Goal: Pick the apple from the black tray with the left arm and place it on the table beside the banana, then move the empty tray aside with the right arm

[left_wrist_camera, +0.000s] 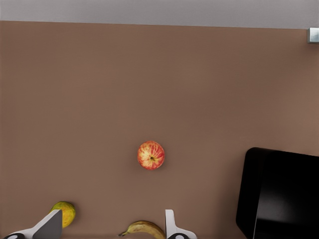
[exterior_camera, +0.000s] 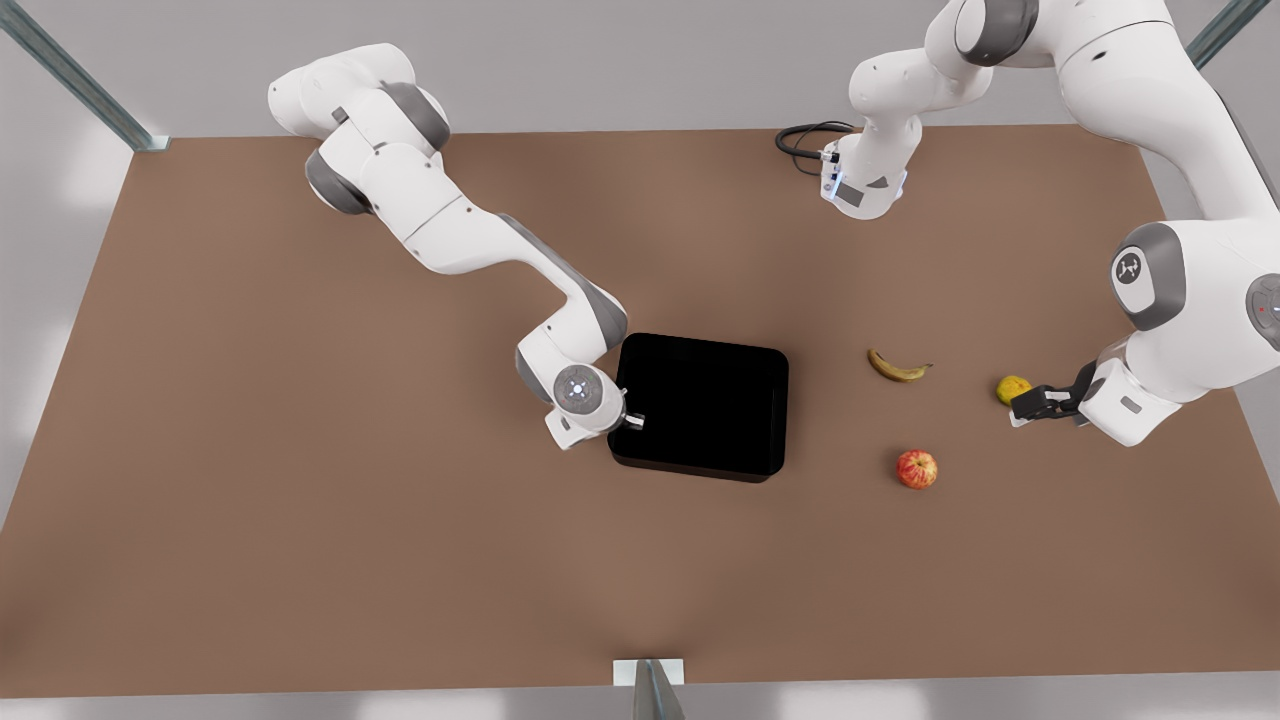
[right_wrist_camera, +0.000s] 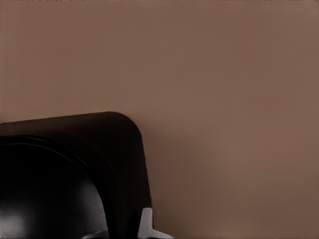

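I see the apple (exterior_camera: 917, 468) lying on the table (exterior_camera: 300, 500), out of the black tray (exterior_camera: 702, 405) and at about six o'clock from the banana (exterior_camera: 897, 366). My left gripper (exterior_camera: 1035, 402) hangs just beside the yellow-green fruit (exterior_camera: 1012, 389), jaws spread and holding nothing. My right gripper (exterior_camera: 630, 420) sits at the tray's nine o'clock rim — one fingertip (right_wrist_camera: 146, 224) outside it — whether it pinches, I cannot tell.
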Controlling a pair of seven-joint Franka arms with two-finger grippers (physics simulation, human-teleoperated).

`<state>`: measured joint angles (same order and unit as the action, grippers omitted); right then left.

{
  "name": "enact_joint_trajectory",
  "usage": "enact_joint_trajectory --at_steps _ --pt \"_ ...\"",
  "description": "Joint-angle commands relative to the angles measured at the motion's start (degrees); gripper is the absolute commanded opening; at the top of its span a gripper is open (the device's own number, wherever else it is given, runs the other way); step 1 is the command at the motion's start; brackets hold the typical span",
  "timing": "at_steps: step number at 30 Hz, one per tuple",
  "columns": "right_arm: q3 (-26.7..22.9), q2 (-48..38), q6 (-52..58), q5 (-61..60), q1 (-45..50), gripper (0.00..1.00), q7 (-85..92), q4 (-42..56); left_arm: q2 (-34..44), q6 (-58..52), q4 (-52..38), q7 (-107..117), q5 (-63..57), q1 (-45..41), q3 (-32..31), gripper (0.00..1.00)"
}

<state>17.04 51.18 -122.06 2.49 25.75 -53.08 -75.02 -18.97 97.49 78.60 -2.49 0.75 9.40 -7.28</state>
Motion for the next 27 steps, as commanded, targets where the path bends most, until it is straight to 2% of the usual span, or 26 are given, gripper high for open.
enact_joint_trajectory --at_steps 1,4,11,20,22,24,27 --pt "0.01 -0.11 -0.81 -0.20 0.00 0.25 10.81 0.13 0.07 -0.02 -0.03 0.03 -0.04 0.00 -0.02 1.00" --pt "0.63 -0.20 -0.81 -0.20 -0.09 0.19 10.72 0.13 0.07 -0.02 0.06 0.11 -0.04 0.00 -0.02 1.00" --pt "1.86 -3.19 -0.11 -0.20 -1.41 0.17 10.98 0.22 0.07 -0.02 -0.03 0.03 -0.13 0.00 -0.02 1.00" --pt "1.24 -12.59 14.47 -0.55 -8.43 0.15 26.97 0.22 0.07 -0.02 0.06 0.11 -0.13 0.00 -0.02 1.00" --pt "-0.34 -14.17 20.10 -0.73 -11.07 0.15 36.20 0.40 0.07 -0.02 -0.03 -0.15 -0.04 -0.09 -0.02 1.00" --pt "-7.98 -16.46 24.85 -6.35 -11.25 0.15 47.18 0.57 0.07 -0.02 0.06 -0.15 -0.04 -0.09 -0.02 1.00" --pt "-15.54 -17.95 31.62 -6.35 -11.25 0.15 60.64 1.72 0.07 -0.02 -0.03 -0.15 0.05 -0.17 -0.10 1.00"
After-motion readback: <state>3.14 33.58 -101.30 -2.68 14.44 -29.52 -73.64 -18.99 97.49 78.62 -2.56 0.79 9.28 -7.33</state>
